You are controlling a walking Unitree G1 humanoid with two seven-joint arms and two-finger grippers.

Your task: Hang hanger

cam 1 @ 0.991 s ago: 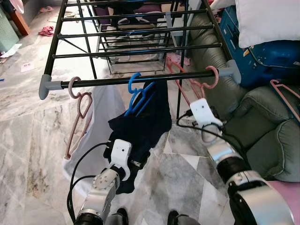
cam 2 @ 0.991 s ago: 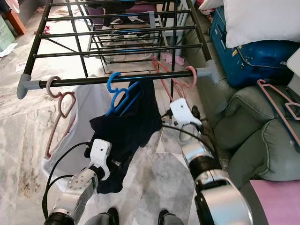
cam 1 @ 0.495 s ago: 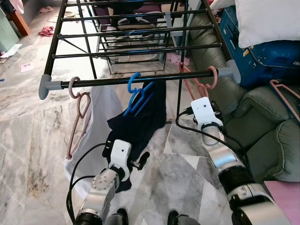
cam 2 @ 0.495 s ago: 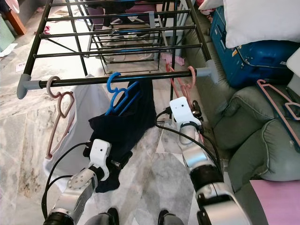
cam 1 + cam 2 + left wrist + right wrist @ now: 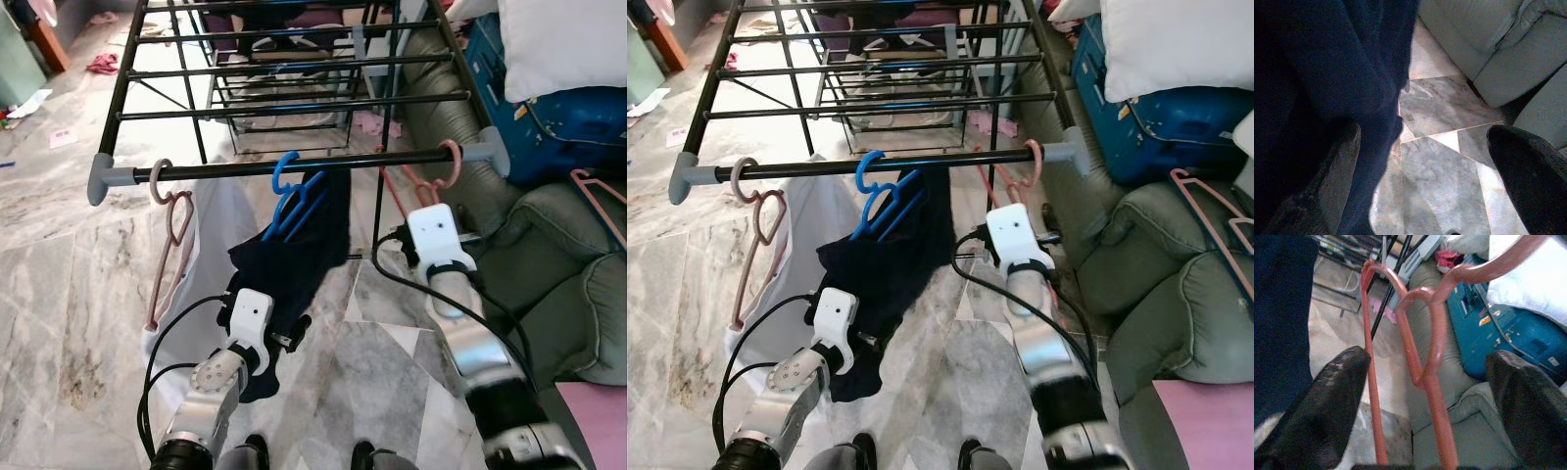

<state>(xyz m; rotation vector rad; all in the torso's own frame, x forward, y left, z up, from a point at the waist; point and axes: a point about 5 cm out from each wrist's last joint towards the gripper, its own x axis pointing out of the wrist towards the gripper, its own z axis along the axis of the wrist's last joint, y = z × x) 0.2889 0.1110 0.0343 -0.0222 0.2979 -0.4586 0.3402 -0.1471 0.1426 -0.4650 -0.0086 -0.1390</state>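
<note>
Pink hanger (image 5: 1432, 357): hook over the front rail of the drying rack (image 5: 294, 166), at the rail's right end beside the grey end cap; body dangles below the rail. In the right wrist view it hangs in the gap between the right gripper's (image 5: 1420, 396) two black fingers (image 5: 1327, 406), which are spread wide and touch it on neither side – released, not grasping.

Drying rack: black rails, grey corner caps, standing on the marble floor (image 5: 59, 284). Beyond the right fingers, past the hanger, a grey-green sofa (image 5: 558, 255) and a blue suitcase (image 5: 568, 117) with a white pillow (image 5: 558, 44) on top.

Dark navy garment (image 5: 294, 264): hangs from a blue hanger (image 5: 289, 196) mid-rail. It lies just beside one finger of the left gripper (image 5: 1425, 166), whose fingers are spread apart, part of the garment and floor showing between them.

Second pink hanger (image 5: 168, 245): near the rail's left end, well apart from both grippers.
</note>
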